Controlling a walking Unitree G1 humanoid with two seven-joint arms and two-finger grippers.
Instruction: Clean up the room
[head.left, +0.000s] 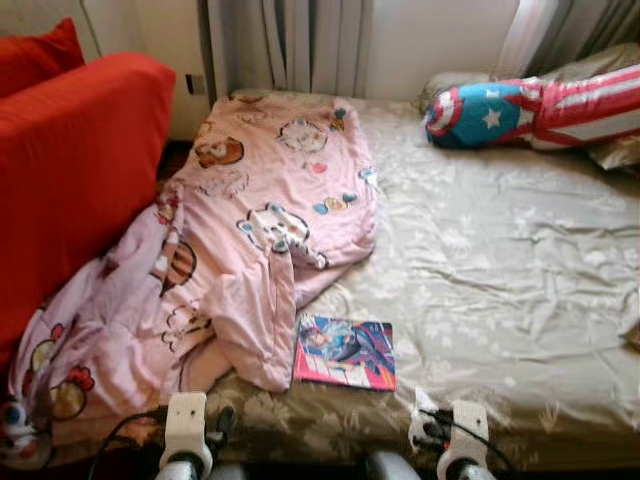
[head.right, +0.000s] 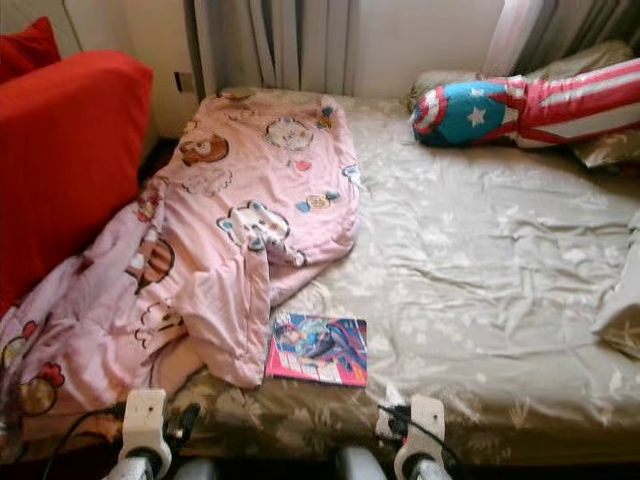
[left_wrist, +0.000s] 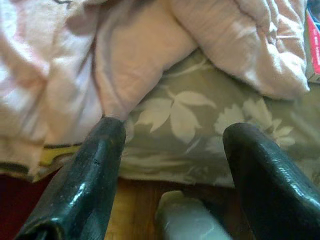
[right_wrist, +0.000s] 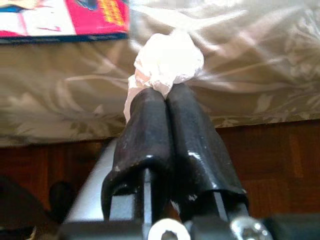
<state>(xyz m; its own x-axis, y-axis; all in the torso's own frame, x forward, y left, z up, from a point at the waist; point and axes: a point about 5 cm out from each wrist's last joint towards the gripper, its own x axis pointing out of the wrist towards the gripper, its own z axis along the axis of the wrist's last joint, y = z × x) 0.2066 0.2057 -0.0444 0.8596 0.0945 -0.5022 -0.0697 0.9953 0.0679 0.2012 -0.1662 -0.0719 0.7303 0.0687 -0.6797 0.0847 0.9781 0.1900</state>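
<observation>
- The pink blanket (head.left: 235, 240) is your biggest job. It lies rumpled along the bed's left edge, from the head end down to the near left corner, where it spills over the side beside the red sofa (head.left: 70, 160). It is printed with cartoon animals. Expect it to be soft, limp and bulky but light; it will drag and unfold when lifted, so take it by a thick fold or a corner, not by a single flat layer.
- The bed (head.left: 500, 270) wears a wrinkled olive sheet with a pale leaf pattern. A long cushion (head.left: 520, 110) in red, white and blue with a star lies at the far right corner.
- The book (head.left: 345, 352) lies flat near the bed's front edge, just beside the blanket's lowest fold and possibly touching it. It has a bright cover in pink and blue. It looks thin, stiff and glossy, so likely slippery; pinch it at an edge, or slide it past the front edge first.
- The right gripper (right_wrist: 167, 92) hangs at the bed's front edge, its jaws clamped together on a crumpled white tissue (right_wrist: 167, 62). That wad is featherlight and squashy; a firm pinch should be enough.
- The left gripper (left_wrist: 172, 132) sits at the front edge near the blanket's hanging part, its jaws apart and holding nothing.
</observation>
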